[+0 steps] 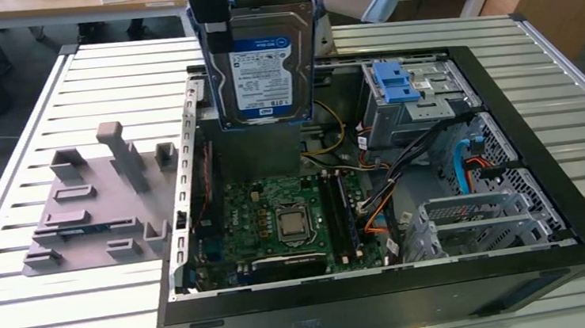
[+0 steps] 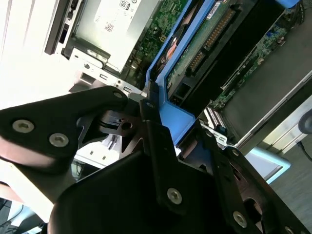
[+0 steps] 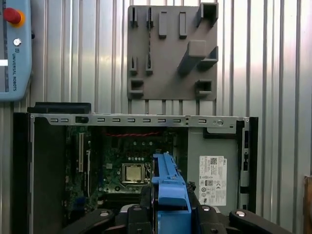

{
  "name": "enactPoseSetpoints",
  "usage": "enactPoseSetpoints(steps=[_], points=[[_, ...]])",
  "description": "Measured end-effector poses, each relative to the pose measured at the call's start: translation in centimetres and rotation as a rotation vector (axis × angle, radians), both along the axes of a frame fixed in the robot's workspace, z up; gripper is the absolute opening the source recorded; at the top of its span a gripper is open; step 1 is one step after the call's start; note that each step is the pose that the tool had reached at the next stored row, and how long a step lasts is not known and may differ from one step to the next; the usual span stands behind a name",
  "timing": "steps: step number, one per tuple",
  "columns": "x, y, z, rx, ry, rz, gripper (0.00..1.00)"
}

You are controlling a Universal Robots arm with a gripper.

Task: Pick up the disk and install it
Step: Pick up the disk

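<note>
Exterior view: the arm's gripper [image 1: 218, 39] is clamped shut on the one disk [image 1: 262, 63], holding it upright with its label facing out, at twelve o'clock above the single open computer case [image 1: 390, 302]. In the first wrist view, black fingers [image 3: 141, 214] pinch the disk's blue carrier frame from both sides. One motherboard [image 1: 276, 225] lies exposed below. One grey fixture plate [image 1: 96, 213] sits at nine o'clock on the slatted table [image 1: 63, 327].

— Light?
— Bright, even on the surface [image 1: 41, 313] at nine o'clock in the exterior view; disk [image 1: 259, 63] well lit, case [image 1: 390, 306] dimmer inside.
— Glare?
— Streaks down the slats [image 3: 73, 73] in the first wrist view; blown-out white behind the dark end effector [image 2: 170, 117] in the second wrist view.
</note>
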State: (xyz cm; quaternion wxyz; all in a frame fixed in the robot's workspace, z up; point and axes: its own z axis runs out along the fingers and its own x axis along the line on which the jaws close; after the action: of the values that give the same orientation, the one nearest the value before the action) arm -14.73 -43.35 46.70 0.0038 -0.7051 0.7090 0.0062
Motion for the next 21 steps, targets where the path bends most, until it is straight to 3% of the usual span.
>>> enactPoseSetpoints(steps=[7,15,21], points=[[1.26,-0.02,-0.06,-0.0081,-0.0001,-0.005,0.36],[3.02,-0.05,-0.24,-0.0100,0.0000,-0.008,0.36],[3.82,-0.57,-0.50,-0.0100,-0.0001,-0.008,0.36]])
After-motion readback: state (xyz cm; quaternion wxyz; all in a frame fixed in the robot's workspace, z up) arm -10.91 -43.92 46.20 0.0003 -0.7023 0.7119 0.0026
